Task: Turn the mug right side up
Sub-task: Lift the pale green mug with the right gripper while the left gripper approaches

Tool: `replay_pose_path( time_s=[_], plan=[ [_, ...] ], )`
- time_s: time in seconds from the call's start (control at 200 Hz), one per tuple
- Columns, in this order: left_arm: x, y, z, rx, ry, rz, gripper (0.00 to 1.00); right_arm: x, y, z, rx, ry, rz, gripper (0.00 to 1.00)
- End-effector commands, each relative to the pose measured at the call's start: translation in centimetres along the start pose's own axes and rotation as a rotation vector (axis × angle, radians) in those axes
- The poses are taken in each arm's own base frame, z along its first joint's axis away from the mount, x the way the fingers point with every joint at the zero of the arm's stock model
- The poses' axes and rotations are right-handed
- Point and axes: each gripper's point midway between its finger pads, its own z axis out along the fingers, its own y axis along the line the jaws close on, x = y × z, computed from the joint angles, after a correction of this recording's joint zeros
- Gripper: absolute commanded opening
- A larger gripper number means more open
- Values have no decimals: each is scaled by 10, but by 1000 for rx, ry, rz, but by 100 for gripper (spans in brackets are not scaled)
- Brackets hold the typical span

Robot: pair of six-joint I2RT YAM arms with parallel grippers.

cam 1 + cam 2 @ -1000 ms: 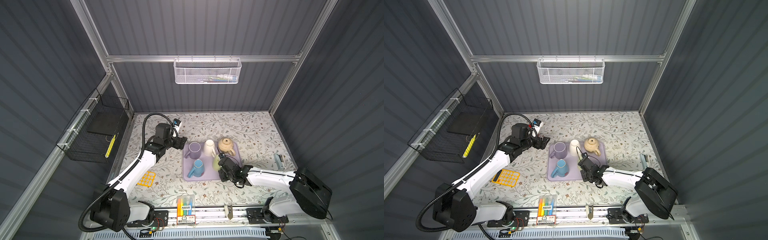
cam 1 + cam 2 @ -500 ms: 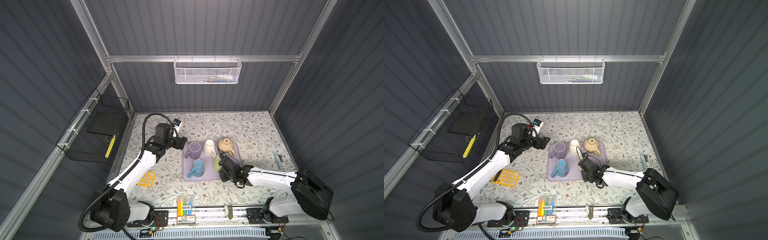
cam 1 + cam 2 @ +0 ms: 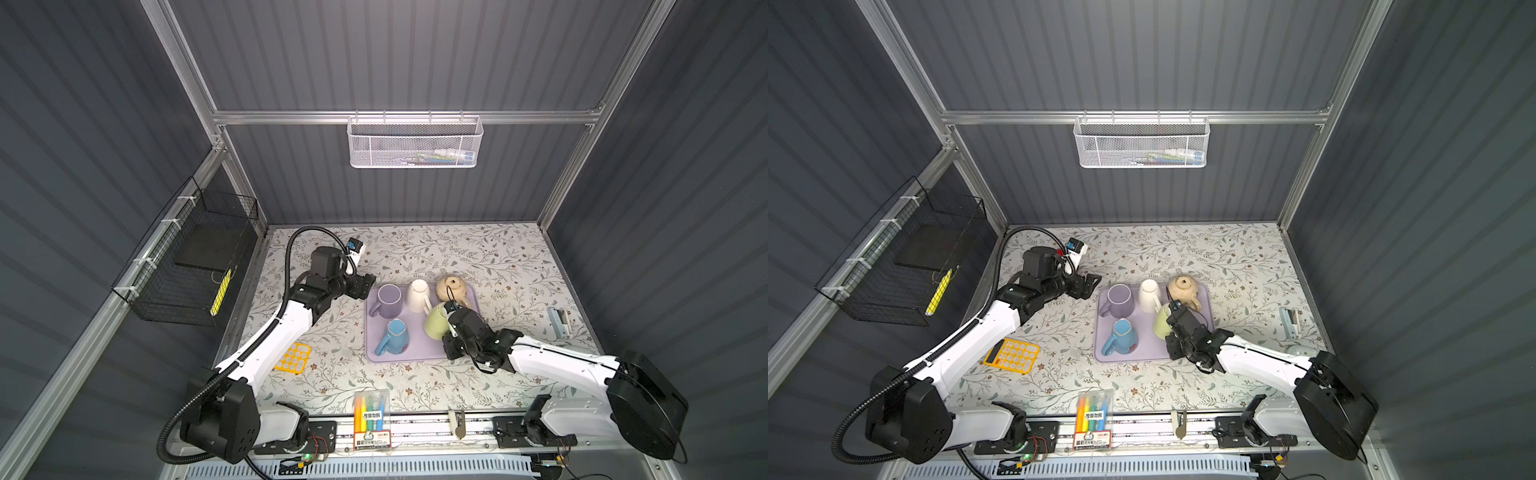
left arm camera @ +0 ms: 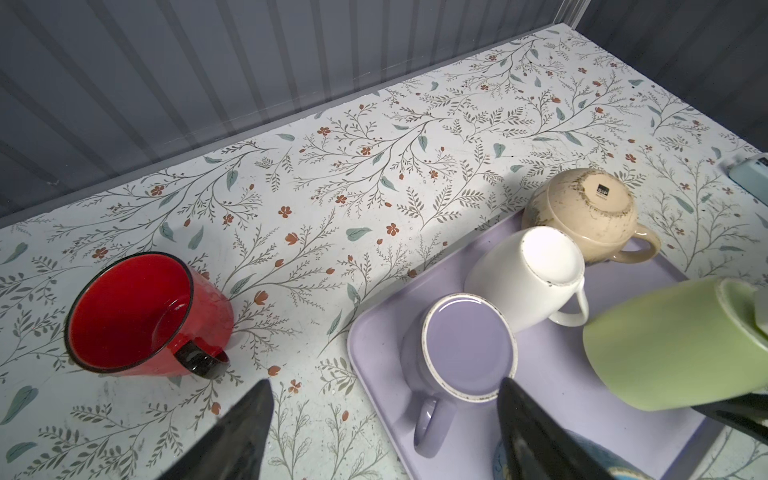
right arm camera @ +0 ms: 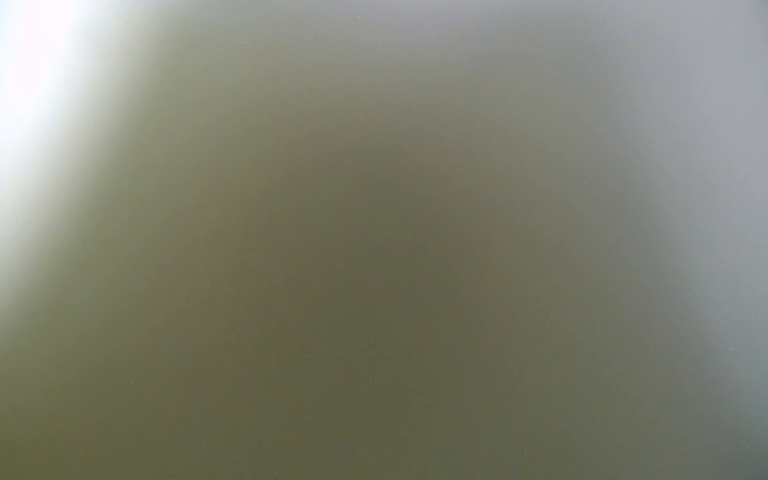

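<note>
Nearest, a metal rail [image 3: 415, 428] runs along the front edge and carries the two arm bases. Across it lies one clear pack of coloured marker pens [image 3: 371, 409]. The table [image 3: 478, 249] has a white cover printed with grey-green leafy twigs and small red flowers. Dark grey ribbed panels in a bare aluminium frame close it in on three sides.

Left of centre lies one yellow calculator [image 3: 1013, 354]. In the middle sits one rectangular lavender plastic tray [image 3: 419, 353]. Over its near right part the right gripper [image 3: 449, 322] is clamped on the rim of the pale green ceramic mug [image 3: 434, 322]. This mug is tipped on a slant, mouth toward that arm; I cannot tell whether its base touches the tray. The right wrist view gives only a green-grey blur.

Beside it on the tray, a sky-blue glazed mug [image 3: 394, 338] stands bottom-up. In the farther row three stand bottom-up: a lilac stoneware mug [image 4: 461, 345], a white ceramic mug [image 4: 528, 274] and a beige round-bellied cup [image 4: 582, 212] with a sticker on its base.

The left gripper [image 4: 385, 381] hangs by the tray's far left corner, jaws spread wide and holding nothing. Beyond it a red mug with a black handle [image 4: 145, 311] stands mouth up on the cover, apart from the tray. That makes six cups in all.

There are two baskets: a black wire basket [image 3: 187, 270] on the left wall and a white mesh basket [image 3: 415, 143] on the back rail.
</note>
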Motion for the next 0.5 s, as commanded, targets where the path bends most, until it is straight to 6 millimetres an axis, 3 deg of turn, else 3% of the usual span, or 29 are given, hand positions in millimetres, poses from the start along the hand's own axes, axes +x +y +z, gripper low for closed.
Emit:
replay_pose_path(
  time_s=[0.0, 0.3, 0.495],
  plan=[
    [-19, -13, -8, 76, -43, -17, 84, -30, 5, -13, -57, -111, 12, 0],
    [-34, -36, -12, 167, -93, -57, 83, -69, -8, -50, -116, -256, 74, 0],
    [-41, -64, -12, 232, -102, -45, 81, -92, -13, -66, -180, -320, 115, 0]
  ],
)
